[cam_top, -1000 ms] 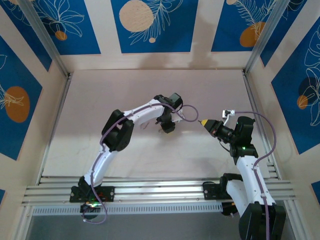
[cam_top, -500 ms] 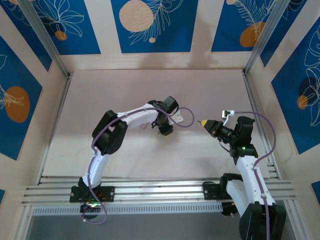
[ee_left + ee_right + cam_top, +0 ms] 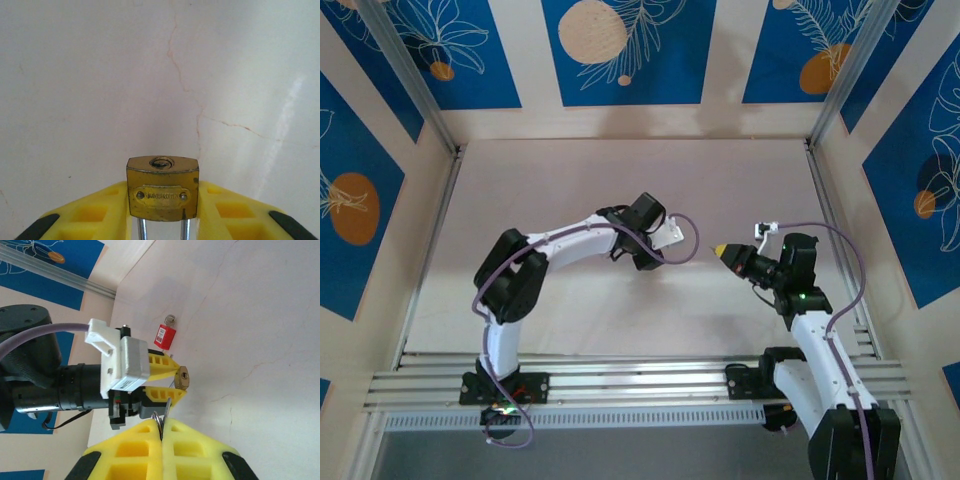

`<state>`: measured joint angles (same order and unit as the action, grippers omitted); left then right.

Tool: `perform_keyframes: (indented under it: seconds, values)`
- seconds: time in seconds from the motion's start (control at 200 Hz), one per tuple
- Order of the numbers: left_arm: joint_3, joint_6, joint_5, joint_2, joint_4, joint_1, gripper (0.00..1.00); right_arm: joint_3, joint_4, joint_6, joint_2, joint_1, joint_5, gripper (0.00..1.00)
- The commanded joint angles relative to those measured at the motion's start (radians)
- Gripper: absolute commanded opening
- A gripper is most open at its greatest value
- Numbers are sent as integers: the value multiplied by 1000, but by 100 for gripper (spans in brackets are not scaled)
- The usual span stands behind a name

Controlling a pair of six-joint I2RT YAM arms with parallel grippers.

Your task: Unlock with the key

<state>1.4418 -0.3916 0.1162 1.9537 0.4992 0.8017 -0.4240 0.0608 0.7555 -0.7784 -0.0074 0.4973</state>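
Note:
My left gripper (image 3: pixel 162 202) is shut on a worn brass padlock (image 3: pixel 162 187). Its yellow fingers (image 3: pixel 95 215) press the lock's two sides, the keyhole end faces away from the wrist and the steel shackle points back between them. From the right wrist I see that padlock (image 3: pixel 183 378) in the left gripper (image 3: pixel 172 377), its keyhole turned towards me. My right gripper (image 3: pixel 162 427) is shut on a silver key (image 3: pixel 167 409) whose blade sticks out just below the lock without touching it. From above, the left gripper (image 3: pixel 650 258) and right gripper (image 3: pixel 722 250) face each other at mid-table.
A red padlock (image 3: pixel 165 336) lies on the pale table (image 3: pixel 570 180) beyond the left gripper. The left wrist's white camera mount (image 3: pixel 122 362) and purple cable (image 3: pixel 682 240) hang close to the fingers. Metal rails (image 3: pixel 620 385) run along the near edge.
The left arm's elbow has swung out to the left and its wrist has shifted slightly left with the padlock. The right gripper has crept a little left towards it.

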Motion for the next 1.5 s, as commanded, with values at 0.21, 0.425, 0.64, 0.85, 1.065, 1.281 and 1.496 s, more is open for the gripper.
perform_keyframes:
  seconds: [0.21,0.425,0.64,0.85,1.065,1.281,1.496]
  values:
    - [-171,-52,79,-221,-162,2,32,-11,-61,-31,-40,70,3,0]
    - [-265,-79,39,-321,-242,29,30,-41,-75,-55,-75,135,6,0]
    - [-315,-109,-8,-363,-283,69,30,-74,-95,-82,-128,186,51,0]
    - [-338,-132,-49,-382,-303,101,30,-79,-141,-81,-175,212,100,0]
    - [-388,-163,-114,-434,-364,138,30,-74,-174,-62,-198,215,148,0]
    - [-445,-199,-166,-486,-445,155,30,-61,-196,-49,-192,222,178,0]
    - [-480,-230,-202,-503,-489,170,30,-49,-207,-56,-183,243,189,0]
